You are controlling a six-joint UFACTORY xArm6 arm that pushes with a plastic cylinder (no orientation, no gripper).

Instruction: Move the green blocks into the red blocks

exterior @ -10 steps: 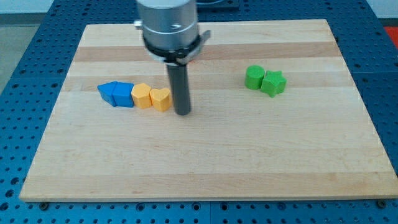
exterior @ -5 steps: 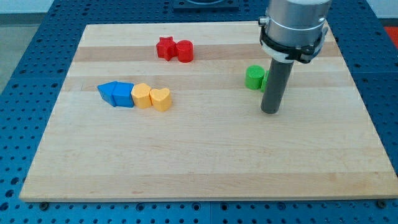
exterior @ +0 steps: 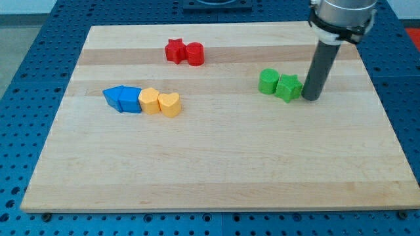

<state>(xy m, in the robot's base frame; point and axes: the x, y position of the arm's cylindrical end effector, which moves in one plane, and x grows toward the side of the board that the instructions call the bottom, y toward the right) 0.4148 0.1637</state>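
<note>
Two green blocks sit side by side right of the board's middle: a rounded green block [exterior: 268, 81] and a green star [exterior: 288, 87] to its right. Two red blocks sit together near the view's top: a red star [exterior: 174, 50] and a red cylinder [exterior: 195, 54]. My tip [exterior: 311, 98] stands just right of the green star, very close to it or touching it. The red blocks lie well to the upper left of the green ones.
Two blue blocks [exterior: 124, 99] and two orange blocks [exterior: 161, 103] form a row at the view's left. The wooden board [exterior: 216, 164] lies on a blue perforated table.
My tip has swept from beside the orange blocks across the board to the right side of the green star. No block has visibly moved.
</note>
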